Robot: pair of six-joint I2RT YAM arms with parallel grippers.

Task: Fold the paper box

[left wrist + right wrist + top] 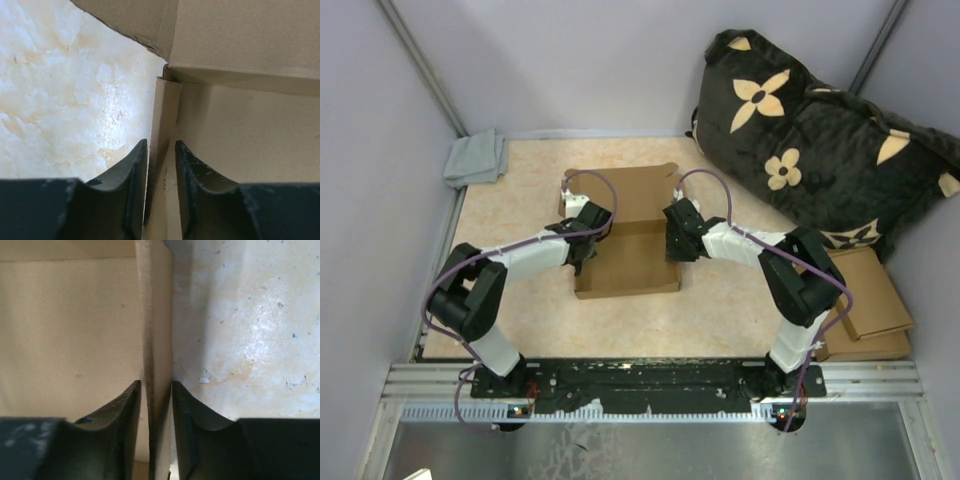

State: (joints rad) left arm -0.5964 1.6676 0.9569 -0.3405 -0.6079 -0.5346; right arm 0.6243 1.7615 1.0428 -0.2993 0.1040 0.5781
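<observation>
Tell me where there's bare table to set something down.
Bare: the left strip between grey cloth and left arm; the near strip between paper box and arm bases. Crowded: around the box, and right, by pillow and cardboard stack.

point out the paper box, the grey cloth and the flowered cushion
paper box [625, 268], top external view, near panel
grey cloth [477, 158], top external view, its middle
flowered cushion [825, 140], top external view, black middle

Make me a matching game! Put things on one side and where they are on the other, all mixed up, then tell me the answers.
Things:
1 paper box
2 grey cloth
3 black flowered cushion
4 flat cardboard stack

Places:
A far left corner
B near right side
C in the middle
D far right corner

Pairs: 1-C, 2-A, 3-D, 4-B
</observation>
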